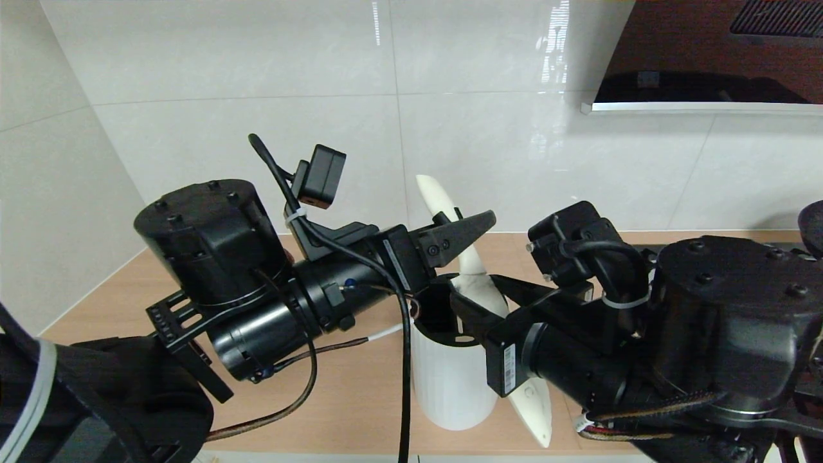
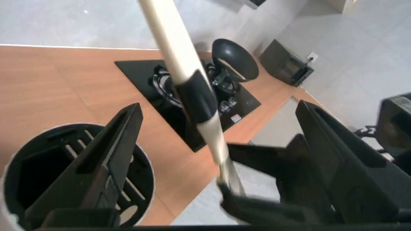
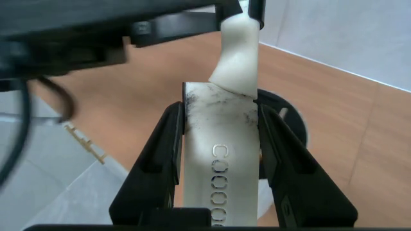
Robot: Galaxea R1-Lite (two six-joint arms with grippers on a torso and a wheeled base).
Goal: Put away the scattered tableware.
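Above the white ribbed cylindrical utensil holder [image 1: 450, 379] on the pale wooden worktop [image 1: 360, 392], the cream plastic slotted spatula [image 1: 434, 199] hangs tilted, handle up toward the wall, blade end low beside the holder's wall. The right gripper [image 3: 221, 122] pinches the broad slotted blade between its fingers [image 3: 164, 160]. The left gripper [image 2: 218, 109] has its fingers [image 2: 115, 147] spread, with the handle running between them, apparently untouched. The likely risk is a drop. If the right fingers let go before the left ones close, the spatula would fall to the worktop. Swinging the long blade round could also knock the holder over.
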